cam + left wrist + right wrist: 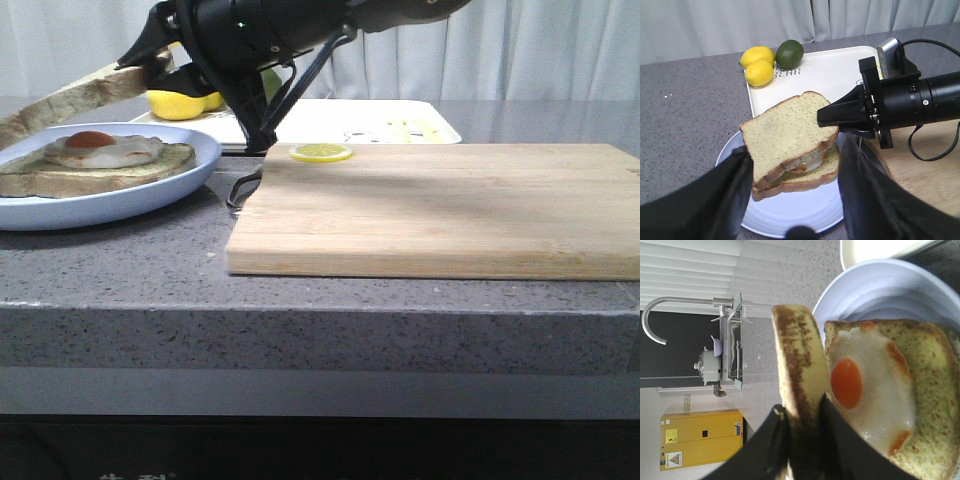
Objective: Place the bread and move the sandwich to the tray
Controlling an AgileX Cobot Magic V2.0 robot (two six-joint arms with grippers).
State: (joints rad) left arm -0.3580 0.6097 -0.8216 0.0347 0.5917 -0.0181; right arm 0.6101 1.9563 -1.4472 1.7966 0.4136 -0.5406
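My right gripper is shut on one edge of the bread, a thick brown-crusted slice held tilted just above the egg. The sandwich's lower slice with the fried egg lies on the pale-blue plate. In the right wrist view the fingers pinch the bread's crust beside the egg. From the left wrist view the bread covers most of the egg. My left gripper hangs open above the plate, holding nothing. The white tray lies behind the plate.
A wooden cutting board fills the right of the counter, with a lemon slice at its far left corner. Two lemons and an avocado sit at the tray's far corner. The right arm stretches across the board.
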